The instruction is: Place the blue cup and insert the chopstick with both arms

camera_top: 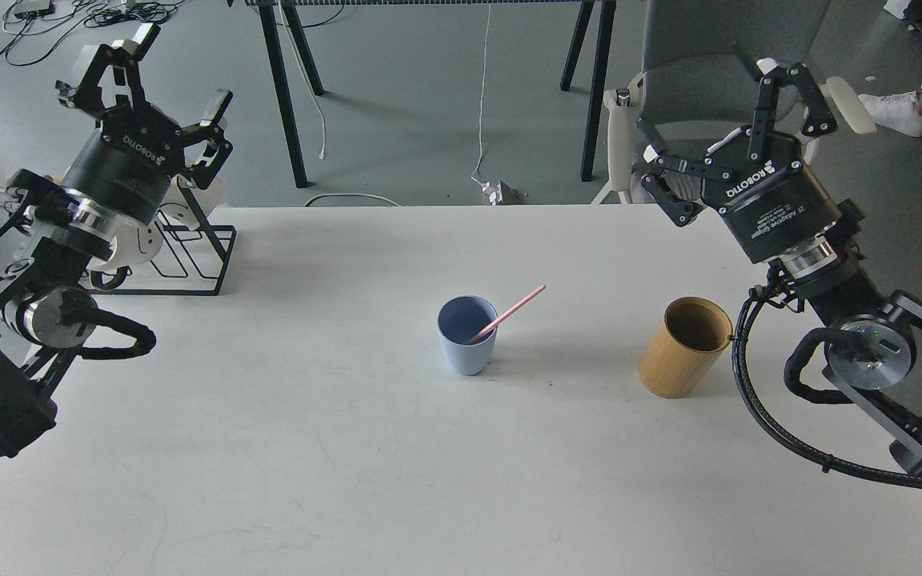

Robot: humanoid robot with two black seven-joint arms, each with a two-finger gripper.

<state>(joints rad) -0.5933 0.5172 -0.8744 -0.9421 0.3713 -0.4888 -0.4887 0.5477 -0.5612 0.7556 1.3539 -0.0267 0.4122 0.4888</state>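
The pale-blue cup (467, 334) stands upright near the middle of the white table (349, 448). The pink chopstick (513, 308) leans in it, its top pointing to the right and away. My left gripper (177, 72) is open and empty, raised above the table's far left corner, far from the cup. My right gripper (737, 132) is open and empty, raised above the far right edge, well away from the cup.
A tan wooden cylinder cup (685, 346) stands to the right of the blue cup, close to my right arm. A black wire rack (193, 264) sits at the far left corner, partly behind my left arm. A grey chair (709, 40) and table legs stand beyond the far edge.
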